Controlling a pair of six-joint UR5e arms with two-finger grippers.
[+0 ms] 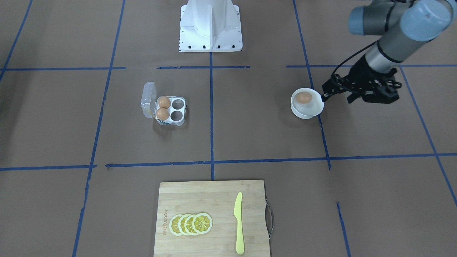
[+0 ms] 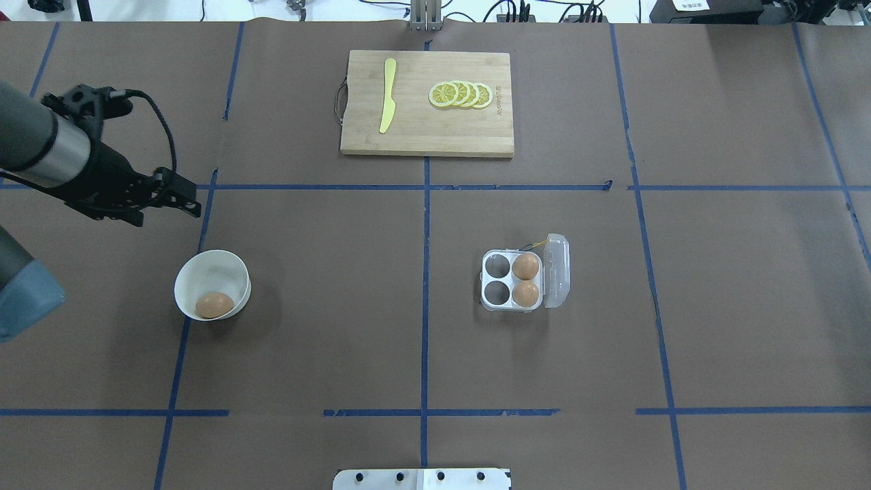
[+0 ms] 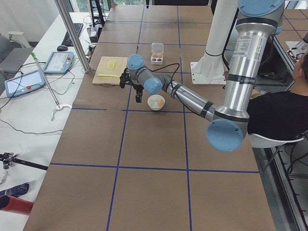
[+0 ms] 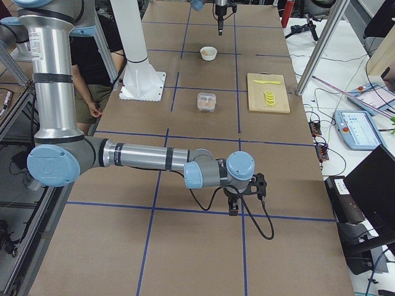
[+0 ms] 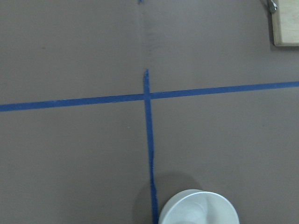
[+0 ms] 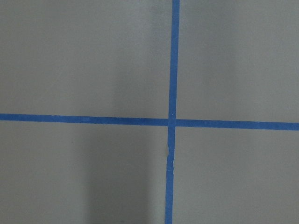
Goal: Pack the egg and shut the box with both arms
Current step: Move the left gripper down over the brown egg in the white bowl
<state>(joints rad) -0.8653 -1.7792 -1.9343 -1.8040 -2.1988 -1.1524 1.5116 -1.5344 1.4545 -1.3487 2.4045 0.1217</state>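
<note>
In the white bowl lies the matte brown egg, open desk around; left fingers spread beside; right fingers: cannot tell.

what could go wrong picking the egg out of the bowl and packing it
The small brown egg lies off-centre, near the wall of the round white bowl, so the open left pincer may clip the rim and tip it. The clear plastic four-cell carton looks light and might slide when its open lid is pushed shut.
</note>
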